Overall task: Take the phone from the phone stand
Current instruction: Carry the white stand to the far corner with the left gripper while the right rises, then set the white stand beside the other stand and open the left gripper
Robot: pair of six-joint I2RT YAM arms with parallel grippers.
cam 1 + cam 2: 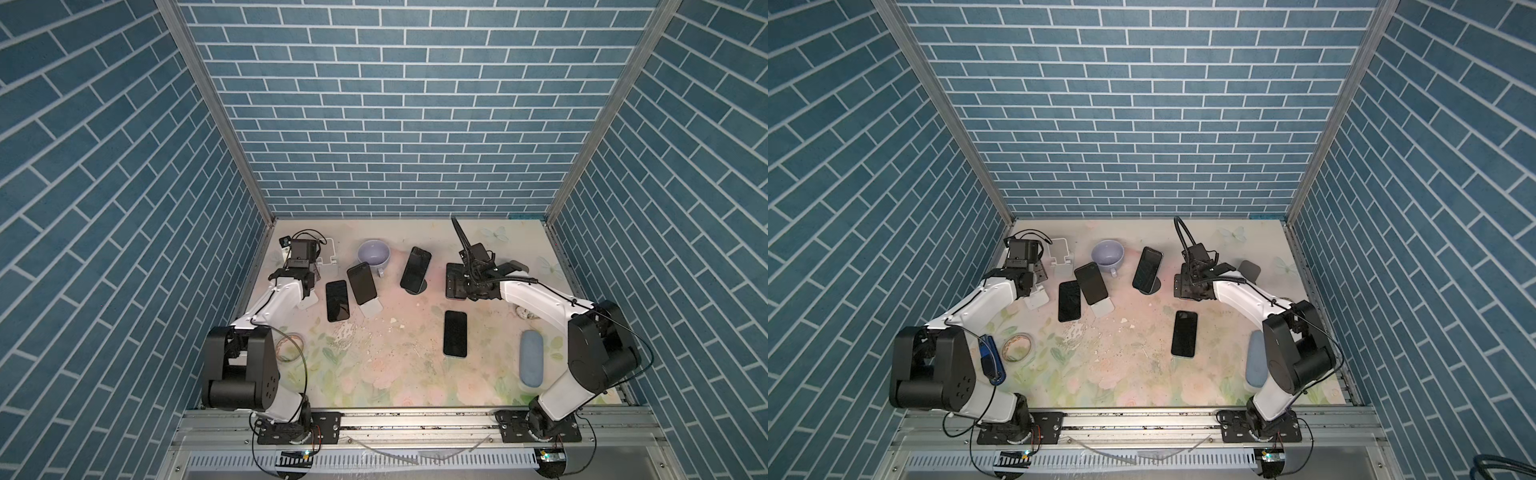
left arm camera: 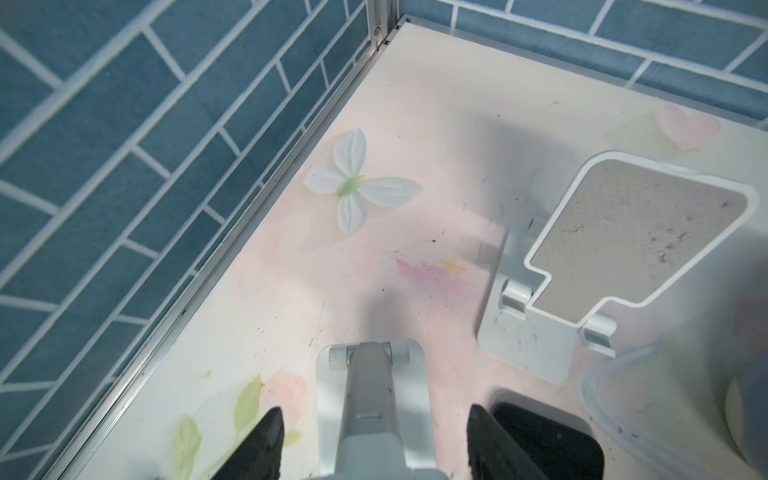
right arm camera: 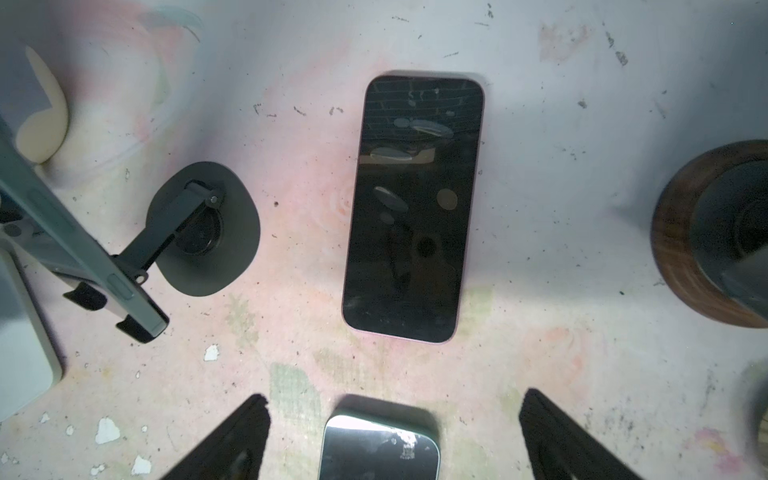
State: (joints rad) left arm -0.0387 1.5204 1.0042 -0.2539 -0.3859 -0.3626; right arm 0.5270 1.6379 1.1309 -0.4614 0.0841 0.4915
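1. Phones still propped number two. In both top views a dark phone (image 1: 415,269) leans on a black round-based stand (image 3: 232,249) mid-table. To its left a tilted phone (image 1: 361,282) leans on a white stand (image 1: 371,308).
2. Left gripper (image 2: 375,409) sits at the table's far left with its jaws closed on an empty stand. Its fingers (image 2: 266,440) straddle the neck of the stand (image 2: 368,386).
3. Right gripper (image 3: 395,395) hovers just right of the black round-based stand, jaws spread wide and holding nothing. A pink-edged phone (image 3: 415,208) lies flat beneath it.
4. Nearby things:
   - a flat phone (image 1: 336,300) lies just beside the tilted phone
   - a lavender mug (image 1: 374,253) stands just behind and between the propped pair
   - a green-edged phone (image 1: 455,333) lies flat nearer the front
   - a bare white stand (image 1: 328,251) sits near the back wall
   - a wooden-based stand (image 3: 706,237) stands beyond the right gripper
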